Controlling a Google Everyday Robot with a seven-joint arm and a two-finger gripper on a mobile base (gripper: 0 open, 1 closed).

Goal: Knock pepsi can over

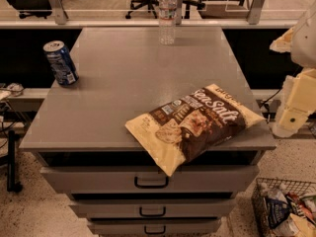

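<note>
The pepsi can point(60, 63), dark blue with a silver top and white marks, stands upright at the left edge of the grey cabinet top point(128, 78). My gripper point(295, 107) shows as cream-coloured parts at the right edge of the camera view, off the right side of the cabinet and far from the can. Nothing is seen in it.
A clear plastic water bottle point(167, 15) stands at the back middle of the top. A sea salt chip bag point(195, 125) lies at the front right, overhanging the front edge. Drawers point(150, 180) are below. A wire basket point(285, 209) with packets sits on the floor at right.
</note>
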